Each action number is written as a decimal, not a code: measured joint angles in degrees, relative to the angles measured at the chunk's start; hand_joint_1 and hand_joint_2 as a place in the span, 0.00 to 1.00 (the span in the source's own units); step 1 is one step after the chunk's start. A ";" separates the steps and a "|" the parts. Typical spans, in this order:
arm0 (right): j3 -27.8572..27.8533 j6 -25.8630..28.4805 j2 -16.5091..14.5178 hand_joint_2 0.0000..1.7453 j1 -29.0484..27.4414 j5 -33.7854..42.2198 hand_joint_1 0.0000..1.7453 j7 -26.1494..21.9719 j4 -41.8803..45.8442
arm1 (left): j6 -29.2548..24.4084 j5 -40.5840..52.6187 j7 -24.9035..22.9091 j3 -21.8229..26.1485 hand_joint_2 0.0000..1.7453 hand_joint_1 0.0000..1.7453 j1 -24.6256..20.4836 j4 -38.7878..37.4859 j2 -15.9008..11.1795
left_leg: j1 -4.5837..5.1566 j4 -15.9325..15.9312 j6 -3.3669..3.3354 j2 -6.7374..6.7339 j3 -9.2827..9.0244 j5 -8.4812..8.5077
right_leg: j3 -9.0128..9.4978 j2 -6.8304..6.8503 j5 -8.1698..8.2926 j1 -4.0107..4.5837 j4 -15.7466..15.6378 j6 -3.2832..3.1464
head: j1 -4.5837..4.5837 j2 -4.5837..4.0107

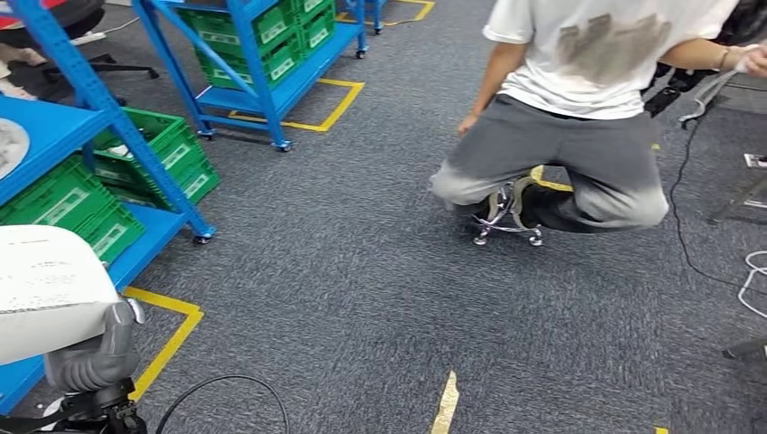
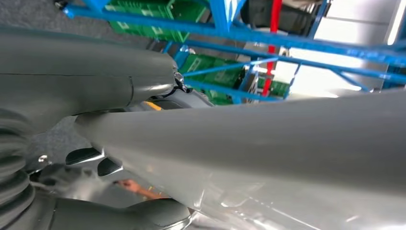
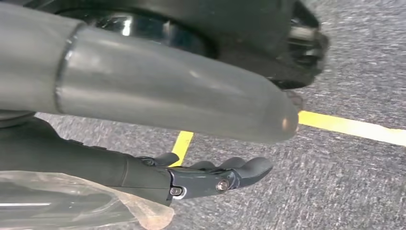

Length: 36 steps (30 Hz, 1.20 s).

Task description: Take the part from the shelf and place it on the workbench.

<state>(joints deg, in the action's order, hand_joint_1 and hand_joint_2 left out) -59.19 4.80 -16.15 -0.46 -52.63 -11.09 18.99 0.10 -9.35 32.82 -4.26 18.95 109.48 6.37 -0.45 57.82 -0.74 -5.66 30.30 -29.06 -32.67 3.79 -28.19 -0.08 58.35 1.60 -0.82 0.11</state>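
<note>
The left hand sat at the lower left of the head view, its grey fingers wrapped from below around a large pale, smooth part (this filled much of the left wrist view too). The right hand hung over the grey carpet, fingers stretched out nearly straight and side by side, holding nothing; a yellow tape line crossed the floor beyond it. Just beside the held part stood a blue shelf with green crates. Farther off, a person in a white shirt sat on a low wheeled stool.
</note>
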 joint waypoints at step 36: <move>-2.72 -0.02 0.99 0.00 2.37 -0.59 0.00 -1.17 -1.76 | 2.17 -3.46 -0.50 0.20 1.00 1.00 -2.56 -3.10 -2.75 | 0.11 -0.26 0.91 -0.67 -0.75 -0.46 | -0.31 -1.25 0.60 0.31 -0.89 -1.27 | 0.07 0.00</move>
<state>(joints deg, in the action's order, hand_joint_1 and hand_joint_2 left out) -61.91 4.78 -15.16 1.91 -53.22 -12.27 17.23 2.27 -12.81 32.32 -4.06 16.39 106.38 3.62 -0.34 57.56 0.17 -6.33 29.55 -29.53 -32.97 2.55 -27.59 0.23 57.46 0.34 -0.74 0.11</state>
